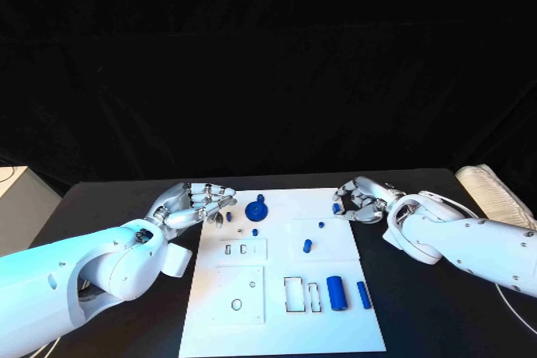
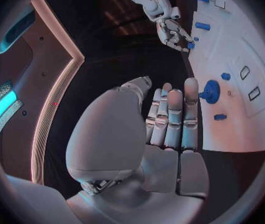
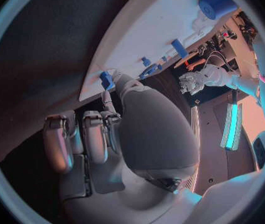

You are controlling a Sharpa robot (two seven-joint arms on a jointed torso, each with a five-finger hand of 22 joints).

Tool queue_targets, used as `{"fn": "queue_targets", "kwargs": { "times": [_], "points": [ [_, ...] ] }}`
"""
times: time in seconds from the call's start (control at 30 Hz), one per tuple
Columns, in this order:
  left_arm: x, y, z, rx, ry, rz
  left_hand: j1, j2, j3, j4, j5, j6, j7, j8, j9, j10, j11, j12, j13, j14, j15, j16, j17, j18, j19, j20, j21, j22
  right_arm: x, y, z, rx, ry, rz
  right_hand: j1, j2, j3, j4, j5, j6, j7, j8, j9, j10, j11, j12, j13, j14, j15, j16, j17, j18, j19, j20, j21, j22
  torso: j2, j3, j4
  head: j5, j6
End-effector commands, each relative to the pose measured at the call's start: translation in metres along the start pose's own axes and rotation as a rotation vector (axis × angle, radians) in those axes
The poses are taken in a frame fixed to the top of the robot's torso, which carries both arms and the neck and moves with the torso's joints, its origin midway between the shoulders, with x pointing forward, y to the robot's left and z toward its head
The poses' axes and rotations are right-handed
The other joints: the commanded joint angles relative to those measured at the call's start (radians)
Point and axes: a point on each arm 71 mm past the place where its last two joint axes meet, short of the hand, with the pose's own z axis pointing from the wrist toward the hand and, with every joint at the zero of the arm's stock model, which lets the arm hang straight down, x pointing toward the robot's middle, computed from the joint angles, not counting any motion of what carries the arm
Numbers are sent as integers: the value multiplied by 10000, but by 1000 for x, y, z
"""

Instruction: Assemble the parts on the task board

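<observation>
The white task board [image 1: 280,311] lies in the middle of the black table. A blue gear [image 1: 258,211] stands near its far edge, also seen from the left wrist [image 2: 209,91]. My right hand [image 1: 360,199] is at the board's far right edge, and thumb and a finger pinch a small blue part [image 1: 337,208] [image 3: 105,78]. My left hand [image 1: 190,203] hovers at the far left corner and holds nothing, fingers side by side [image 2: 172,117]. A small blue peg [image 1: 228,216] lies just beside it.
More blue parts lie on the board: two short pegs [image 1: 308,245] at mid right, a thick cylinder [image 1: 336,293] and a bar [image 1: 364,294] near the front right. Rectangular slots [image 1: 293,294] sit beside them. A pale padded object [image 1: 493,195] lies at the table's right edge.
</observation>
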Motion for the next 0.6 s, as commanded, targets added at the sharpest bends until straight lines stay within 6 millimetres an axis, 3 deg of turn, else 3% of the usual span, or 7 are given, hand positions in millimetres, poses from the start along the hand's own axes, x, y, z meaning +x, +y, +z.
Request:
{"fn": "queue_targets", "kwargs": {
  "times": [0.03,0.27,0.6],
  "points": [
    [2,-1,0,131,196,-65,-25,64,40,2,-43,-82,11,-53,12,-57,15,-12,16,-11,22,-33,11,133,-43,0,34,-12,1,-1,1,38,-35,-150,-15,154,73,9,-13,22,48,-46,-9,1012,82,-8,2602,1043,-20,64,2634,-69,1066,-6,22,2627,-1,3,-7,16,3],
    [2,-1,0,120,206,-69,-25,64,40,2,-43,-82,11,-53,12,-57,15,-12,16,-11,22,-33,11,133,-43,0,34,-12,2,-3,3,128,22,-187,-24,305,292,-32,-10,91,54,-44,-16,1039,89,16,2629,1043,-22,64,2634,-69,1066,-2,22,2627,2,8,-7,30,2],
    [1,-1,0,100,186,-60,-25,64,40,2,-43,-82,11,-53,12,-57,15,-12,16,-11,22,-33,11,133,-43,0,34,-12,7,-1,4,116,236,-134,-79,341,428,-64,-20,216,34,-6,-10,1045,81,22,2635,1043,-50,64,2634,-69,1066,-17,22,2627,2,7,-22,44,-40]
  ]
}}
